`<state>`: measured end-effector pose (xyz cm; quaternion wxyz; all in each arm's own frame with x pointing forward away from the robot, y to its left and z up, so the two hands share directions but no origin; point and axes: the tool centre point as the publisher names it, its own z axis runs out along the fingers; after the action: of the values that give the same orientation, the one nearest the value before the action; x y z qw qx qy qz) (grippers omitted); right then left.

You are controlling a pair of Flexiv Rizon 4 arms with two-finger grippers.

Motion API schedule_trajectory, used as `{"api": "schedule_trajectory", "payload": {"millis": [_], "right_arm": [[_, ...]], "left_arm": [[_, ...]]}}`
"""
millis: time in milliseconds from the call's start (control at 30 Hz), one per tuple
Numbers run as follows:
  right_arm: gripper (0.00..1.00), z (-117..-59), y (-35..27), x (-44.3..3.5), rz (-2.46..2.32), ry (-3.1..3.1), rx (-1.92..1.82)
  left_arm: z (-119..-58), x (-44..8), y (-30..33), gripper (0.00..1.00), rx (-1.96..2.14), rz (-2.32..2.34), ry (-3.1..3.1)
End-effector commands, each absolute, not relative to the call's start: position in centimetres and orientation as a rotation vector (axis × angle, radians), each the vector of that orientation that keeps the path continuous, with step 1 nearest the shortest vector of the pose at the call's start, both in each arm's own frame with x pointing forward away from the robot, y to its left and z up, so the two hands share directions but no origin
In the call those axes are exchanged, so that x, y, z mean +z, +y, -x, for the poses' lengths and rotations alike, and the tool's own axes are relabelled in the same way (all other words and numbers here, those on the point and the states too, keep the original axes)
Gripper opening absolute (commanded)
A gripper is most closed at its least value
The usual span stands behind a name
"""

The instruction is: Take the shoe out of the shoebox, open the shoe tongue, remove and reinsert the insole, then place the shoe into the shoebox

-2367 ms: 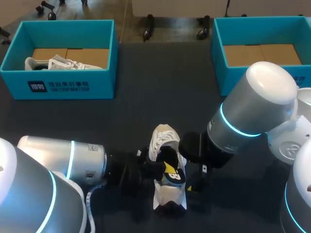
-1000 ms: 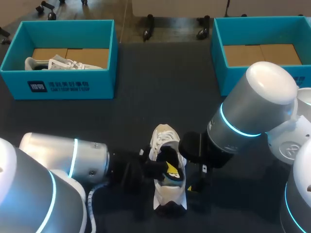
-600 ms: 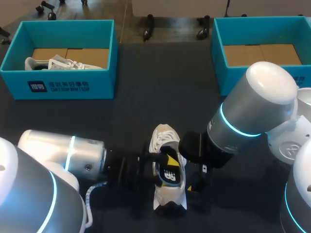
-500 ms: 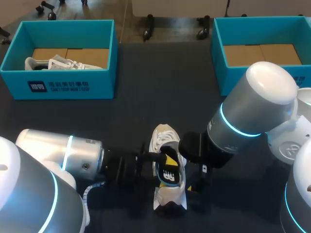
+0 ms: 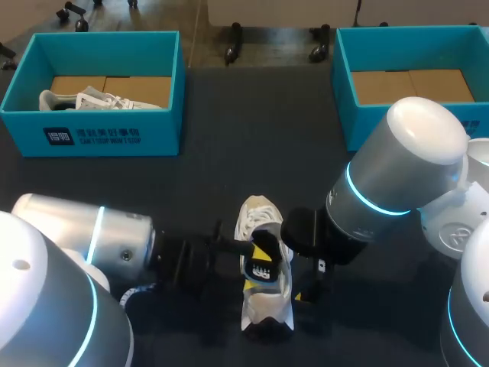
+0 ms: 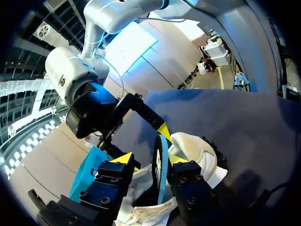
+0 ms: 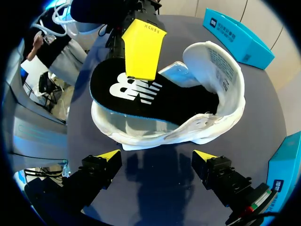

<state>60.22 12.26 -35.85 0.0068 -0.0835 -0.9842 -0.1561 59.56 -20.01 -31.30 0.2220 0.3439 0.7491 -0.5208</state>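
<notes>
A white shoe lies on the dark table near the front middle, also seen as the shoe ahead of my right gripper. Its black insole with a white logo rests tilted in the shoe's opening. In the left wrist view the insole stands on edge between the fingers of my left gripper. One fingertip is against it and the other stands apart, so the gripper is open. My right gripper is open just beside the shoe, holding nothing. The left arm's yellow fingertip lies over the insole.
A teal shoebox at the back left holds another white shoe. A second teal box at the back right shows only its cardboard floor. My right arm hangs over the table's right side.
My left gripper went from shut on the insole to open and the left arm drew back leftward. The insole now stands more tilted in the shoe. The right arm has not moved.
</notes>
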Motion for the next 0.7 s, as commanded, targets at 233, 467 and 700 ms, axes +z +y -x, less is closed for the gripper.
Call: {"api": "schedule_trajectory", "payload": {"millis": [233, 467, 700], "right_arm": [[1.0, -60.1, 12.2, -36.0, 0.261, -3.08, -0.494], [1.0, -60.1, 12.2, -36.0, 0.261, -3.08, -0.494], [1.0, -60.1, 12.2, -36.0, 0.261, -3.08, -0.494]], "left_arm": [[-59.9, -32.5, -21.0, 0.0, -1.395, -1.002, 2.111], [-60.6, -33.9, -21.9, 0.0, -1.231, -1.087, 2.076], [-61.3, -34.7, -22.4, 0.0, -1.092, -1.105, 2.067]]}}
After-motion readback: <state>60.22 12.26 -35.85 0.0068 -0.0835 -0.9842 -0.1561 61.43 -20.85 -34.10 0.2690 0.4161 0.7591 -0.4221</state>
